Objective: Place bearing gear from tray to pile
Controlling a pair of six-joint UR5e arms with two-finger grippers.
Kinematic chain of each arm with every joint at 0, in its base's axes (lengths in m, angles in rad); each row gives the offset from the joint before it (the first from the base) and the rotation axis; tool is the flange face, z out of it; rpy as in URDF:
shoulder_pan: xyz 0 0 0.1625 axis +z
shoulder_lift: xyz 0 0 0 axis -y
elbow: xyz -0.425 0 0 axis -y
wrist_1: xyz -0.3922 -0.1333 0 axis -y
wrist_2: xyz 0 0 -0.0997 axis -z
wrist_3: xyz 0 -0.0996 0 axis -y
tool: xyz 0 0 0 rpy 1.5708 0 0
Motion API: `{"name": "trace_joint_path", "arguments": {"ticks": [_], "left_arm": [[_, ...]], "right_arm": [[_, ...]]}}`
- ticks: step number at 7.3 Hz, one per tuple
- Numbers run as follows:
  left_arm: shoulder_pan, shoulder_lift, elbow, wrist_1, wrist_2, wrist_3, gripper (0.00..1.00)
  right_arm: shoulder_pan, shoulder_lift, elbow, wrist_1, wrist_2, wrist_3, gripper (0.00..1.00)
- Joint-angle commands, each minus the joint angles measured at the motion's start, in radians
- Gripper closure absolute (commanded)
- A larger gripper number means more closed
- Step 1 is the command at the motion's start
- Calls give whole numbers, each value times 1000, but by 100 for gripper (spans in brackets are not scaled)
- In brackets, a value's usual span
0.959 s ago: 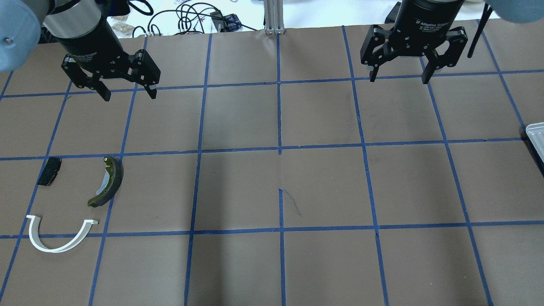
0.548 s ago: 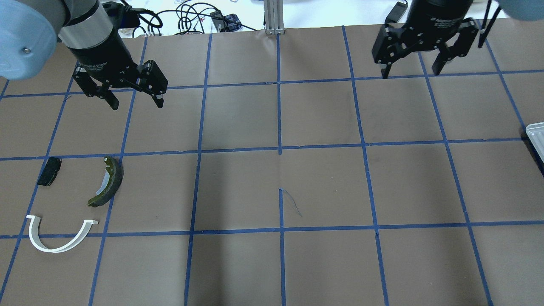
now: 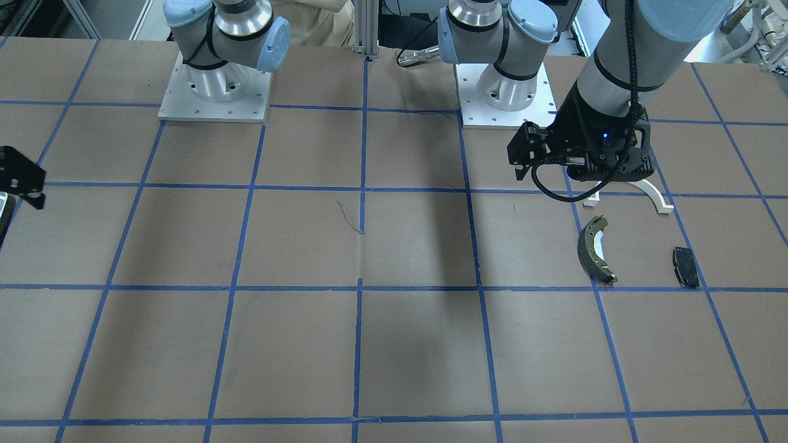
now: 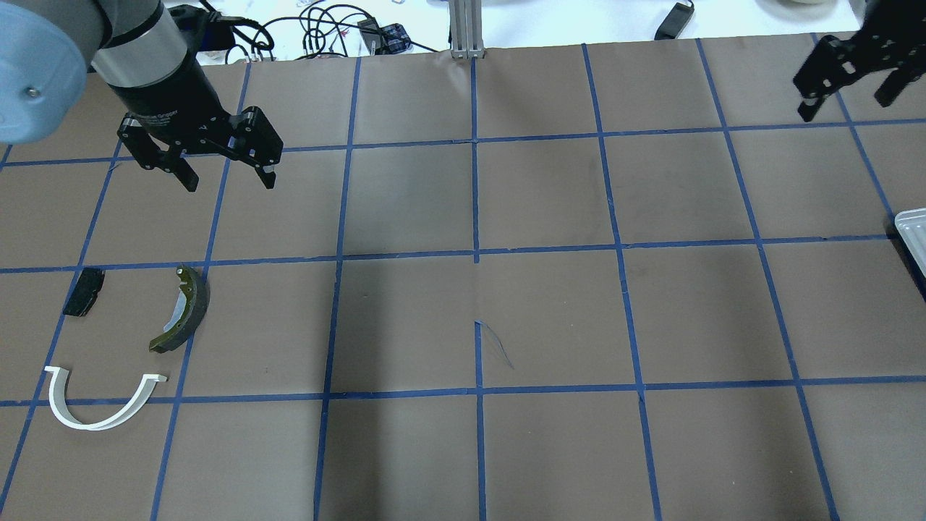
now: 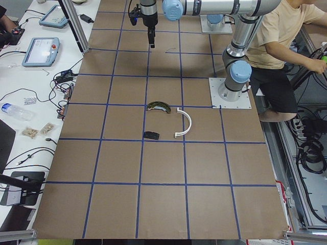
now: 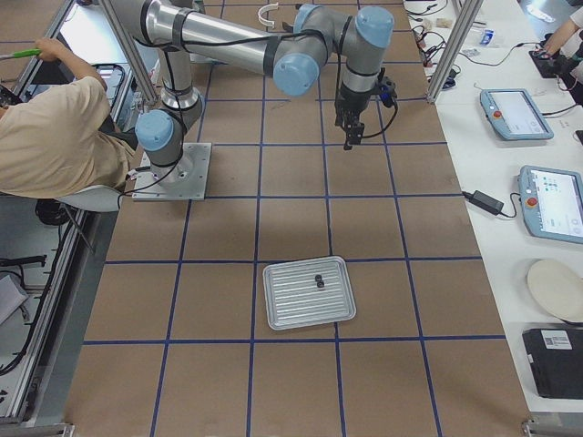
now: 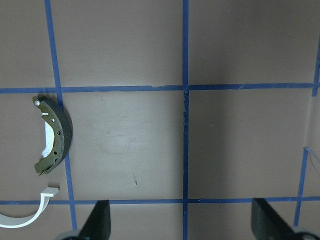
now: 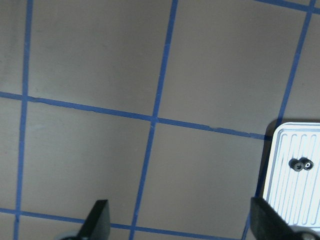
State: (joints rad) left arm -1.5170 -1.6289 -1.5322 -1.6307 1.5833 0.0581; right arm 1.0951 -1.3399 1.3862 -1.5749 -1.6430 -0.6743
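Approach step: right gripper (image 4: 845, 101) empty, jaws spread wide, not yet over the tray (image 8: 290, 200) at the table's right end, where the bearing gear (image 8: 299, 164) lies. Left gripper (image 4: 229, 181) likewise spread and empty, near the pile (image 4: 184, 311). Next, judged: centre right gripper over gear, descend, close.

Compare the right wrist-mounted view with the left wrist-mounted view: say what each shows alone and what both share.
Only the right wrist view shows the tray, at its right edge, with two small dark bearing gears lying on it. Only the left wrist view shows pile parts: the olive-green brake shoe and one end of the white arch piece below it. Both share the brown table with its blue tape grid. Each also shows its own gripper, the left gripper and the right gripper, fingertips wide apart at the bottom edge, holding nothing.
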Motion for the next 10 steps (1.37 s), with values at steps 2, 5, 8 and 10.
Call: {"name": "trace_joint_path", "arguments": {"ticks": [2,5,8,10], "left_arm": [[1,-6,-2,2,4,0,0],[3,-2,-8,0,6,2,0],[4,0,-8,0,6,2,0],[4,0,-8,-1,6,2,0]], "right_arm": [[-242,144,1,-106,-6,-455,0],[-346,241,75,-332,-5,-870,0],[-354,272,246,-626,-37,-1311,0],[-354,274,287,-716,-34,-1624,0]]}}
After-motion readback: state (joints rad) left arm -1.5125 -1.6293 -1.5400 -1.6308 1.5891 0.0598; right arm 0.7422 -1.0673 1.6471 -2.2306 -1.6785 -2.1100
